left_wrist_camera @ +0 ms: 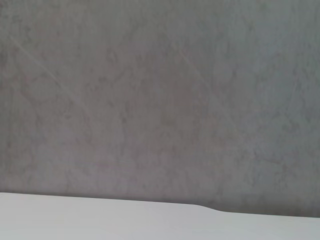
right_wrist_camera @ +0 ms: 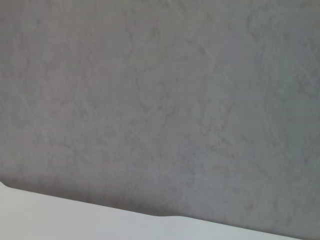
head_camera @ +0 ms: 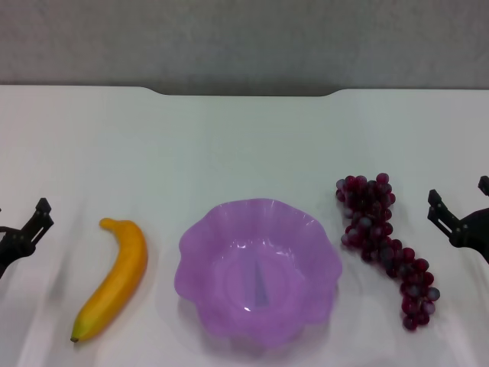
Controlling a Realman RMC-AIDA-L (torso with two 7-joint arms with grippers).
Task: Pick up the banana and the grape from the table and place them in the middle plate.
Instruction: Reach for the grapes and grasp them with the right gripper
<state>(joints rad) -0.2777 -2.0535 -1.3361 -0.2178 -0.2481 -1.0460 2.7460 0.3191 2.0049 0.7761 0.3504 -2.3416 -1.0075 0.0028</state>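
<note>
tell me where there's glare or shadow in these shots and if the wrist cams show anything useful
Head view: even light, a faint shadow around the middle plate, small highlights inside it, soft sheen on the banana, grape well lit. Left and right wrist views: only grey wall and a strip of the table; no fruit.

An empty, scalloped purple plate [head_camera: 260, 273] sits on the white tabletop [head_camera: 229, 145]; a yellow banana [head_camera: 114, 279] lies at its 9 o'clock, a dark red grape bunch [head_camera: 384, 246] at 3 o'clock.

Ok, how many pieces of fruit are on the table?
2: the curved yellow banana lies left of the translucent purple scalloped plate; the dark red grape bunch lies to its right.
</note>
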